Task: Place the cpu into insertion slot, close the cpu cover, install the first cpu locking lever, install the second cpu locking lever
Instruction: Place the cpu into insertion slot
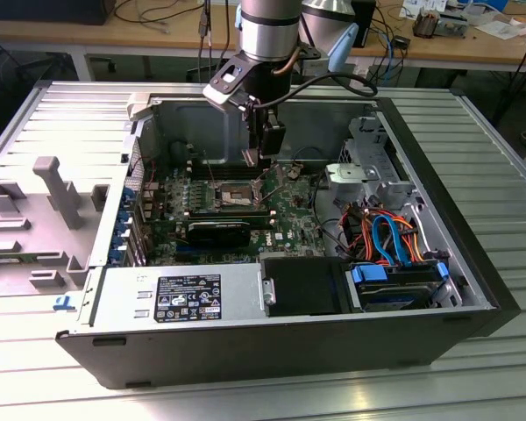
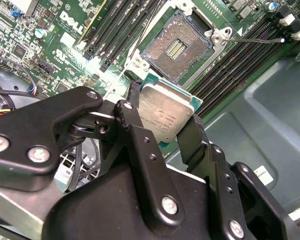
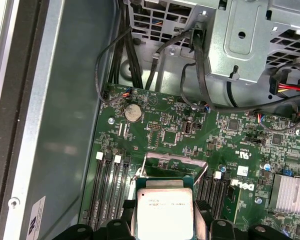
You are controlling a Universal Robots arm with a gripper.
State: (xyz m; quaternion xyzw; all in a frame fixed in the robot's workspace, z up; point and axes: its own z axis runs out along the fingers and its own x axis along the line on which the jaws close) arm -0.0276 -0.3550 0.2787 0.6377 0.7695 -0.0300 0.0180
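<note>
The claw (image 2: 162,120) grips the cpu (image 2: 166,112) by two opposite edges, its silvery top showing. Just ahead of the claw's tips lies the insertion slot (image 2: 177,47), tan contacts uncovered. In the first wrist view the cpu cover (image 3: 176,166) stands raised beyond the chip.

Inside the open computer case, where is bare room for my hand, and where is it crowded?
Free: the bare metal case panel beside the board's memory slots, and the ribbed table on the exterior view's right of the case. Crowded: the corner with orange and blue cables, and above the insertion slot, where the gripper holds the cpu.
</note>
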